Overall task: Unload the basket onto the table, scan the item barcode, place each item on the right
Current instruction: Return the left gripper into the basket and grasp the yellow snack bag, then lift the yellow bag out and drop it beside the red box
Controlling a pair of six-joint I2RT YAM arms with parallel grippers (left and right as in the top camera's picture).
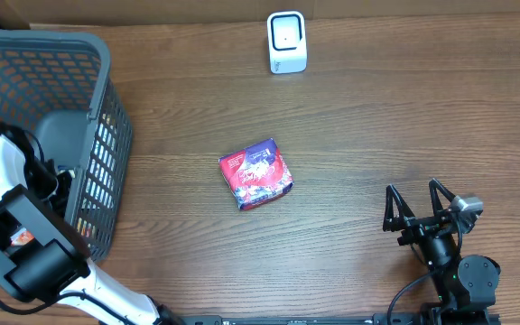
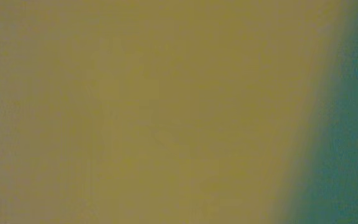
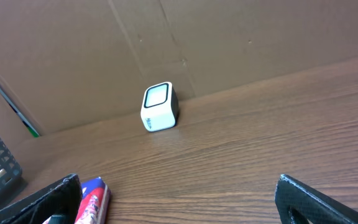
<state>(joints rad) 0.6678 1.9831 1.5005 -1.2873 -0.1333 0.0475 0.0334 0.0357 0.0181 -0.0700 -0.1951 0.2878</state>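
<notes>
Packet [image 1: 256,174]: a red and purple packet lies flat on the bench [image 1: 377,108], about mid-bench and slightly turned. Nothing touches it. In the right wrist view only its far end shows, at the bottom left.
Scanner [image 1: 287,41]: a small white box with a dark-framed window. It stands upright at the far edge of the bench, well beyond the packet and a little to its right.
Right end effector [image 1: 412,190]: open, fingers spread wide, empty. It sits well above the near right of the bench, well apart from the packet and pointing toward the far edge. Its camera looks between the fingers at the scanner.
Left end effector: closed. It is down inside the basket [image 1: 52,54], hidden under its own arm in the overhead view. Its camera gives only a yellow blur with a teal strip on the right, so I cannot tell whether anything is gripped.
Left arm [image 1: 3,167]: white and black, reaching over the basket's near rim from the near left corner.
Basket: grey plastic mesh on the left of the bench, well apart from the packet.
Backdrop: a brown cardboard wall [image 3: 229,43] stands behind the scanner.
</notes>
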